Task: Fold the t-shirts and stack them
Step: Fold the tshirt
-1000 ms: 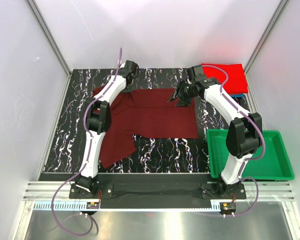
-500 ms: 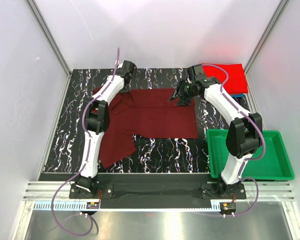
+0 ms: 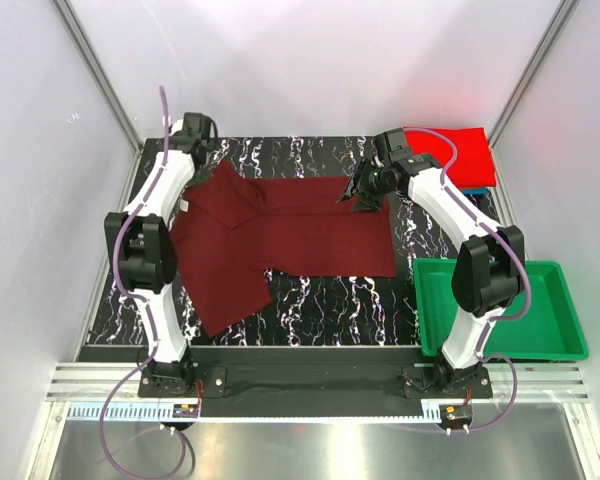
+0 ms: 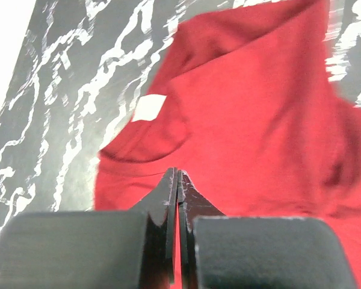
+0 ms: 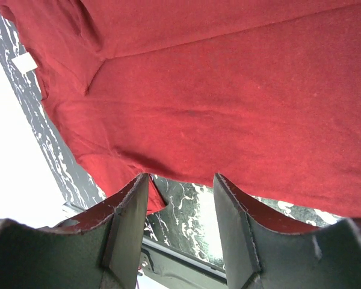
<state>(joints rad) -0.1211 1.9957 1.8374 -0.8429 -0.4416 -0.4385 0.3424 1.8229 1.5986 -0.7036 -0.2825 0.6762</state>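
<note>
Maroon cloth fills both my wrist views. The maroon shirt [image 3: 300,230] lies spread across the middle of the table [image 3: 330,300], its far-left corner under my left arm. My left jaws are pressed together, empty, above that shirt. My right jaws stand spread over its far-right edge. A folded red shirt [image 3: 450,155] sits at the far-right corner, with a blue shirt [image 3: 477,188] showing as an edge beneath. A green tray [image 3: 550,310] sits near right.

Black marble-veined table [image 3: 320,300]: maroon t-shirt [image 3: 310,235] spread centre-left; folded red t-shirt [image 3: 455,160] atop blue t-shirt [image 3: 477,188], far right corner; green tray [image 3: 555,315] near right.
</note>
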